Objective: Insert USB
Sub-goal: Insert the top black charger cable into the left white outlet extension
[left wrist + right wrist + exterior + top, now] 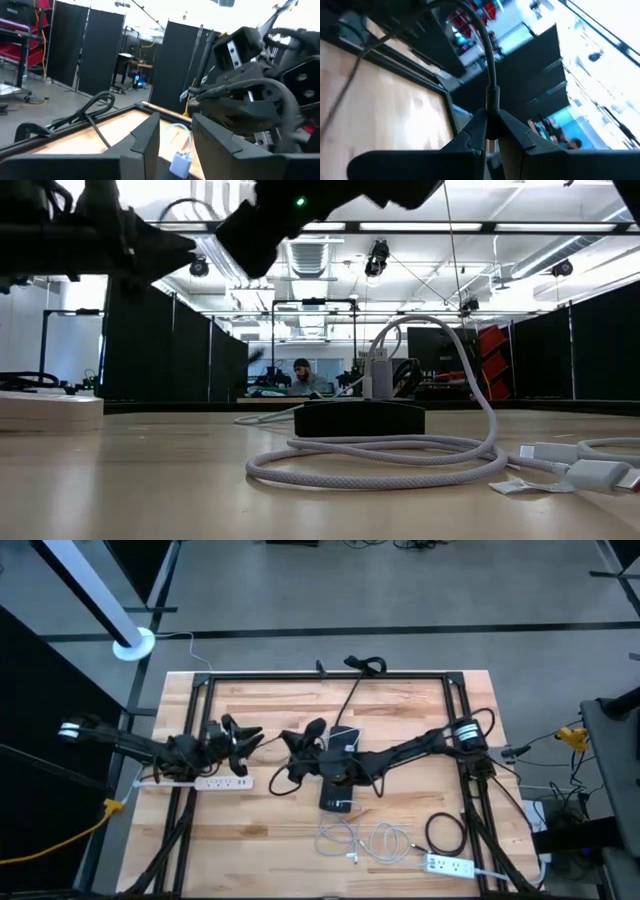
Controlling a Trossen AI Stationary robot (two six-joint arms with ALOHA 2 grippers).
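One black cable [490, 60] is pinched between the right gripper's [492, 131] fingers, which press together on the plug's collar in the right wrist view; the plug's metal end shows just below the fingertips. From above, that gripper [300, 740] sits just off the table's centre toward 10 o'clock, its arm stretching across from the mount at 3 o'clock. A black hub box [337, 793] lies just below centre, with a white USB charger plug [378, 375] standing on it in the low view and a white cord [400, 460] looped around its front. The left gripper [240, 738] is held at 9 o'clock, fingers spread apart, above a white power strip [210, 782]; the left wrist view shows a small white plug [181, 161] between its open fingers, though whether it touches them is unclear. Coiled white cables [365, 840] and a second white power strip [448, 865] lie toward 5 o'clock. The table [260, 830] is pale butcher-block wood in a black frame. Beyond it stand dark partition panels under bright ceiling lights, with a seated person [303, 377] far back.
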